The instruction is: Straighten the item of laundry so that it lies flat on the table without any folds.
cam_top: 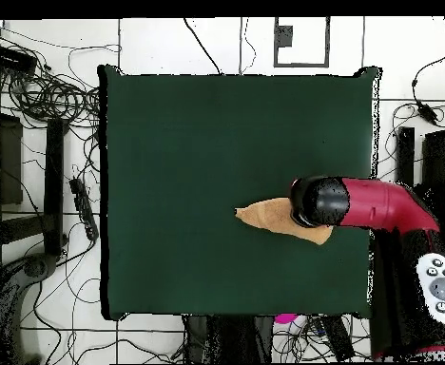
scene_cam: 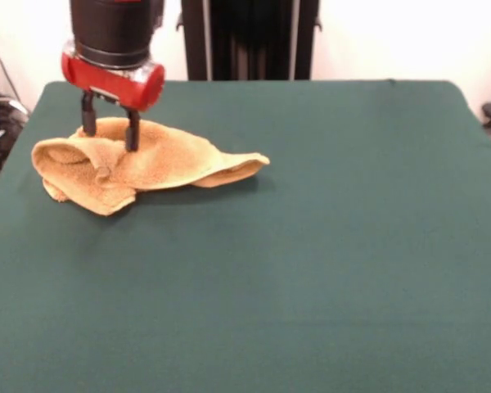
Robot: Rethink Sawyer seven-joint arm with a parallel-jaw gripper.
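The gripper (scene_cam: pixel 110 131) hangs over the towel's far-left part in the front view, its two dark fingers (scene_cam: pixel 132 131) spread apart, tips in the air above the cloth with nothing between them. The towel (scene_cam: pixel 139 164) lies crumpled in the table's (scene_cam: pixel 327 246) far-left part in that view, near the left edge. Wide bare green cloth stretches to the right and toward the camera. The orange-tan towel is bunched and folded over itself, one pointed flap (scene_cam: pixel 241 164) trailing right. From overhead, the arm (cam_top: pixel 378 204) covers much of it.
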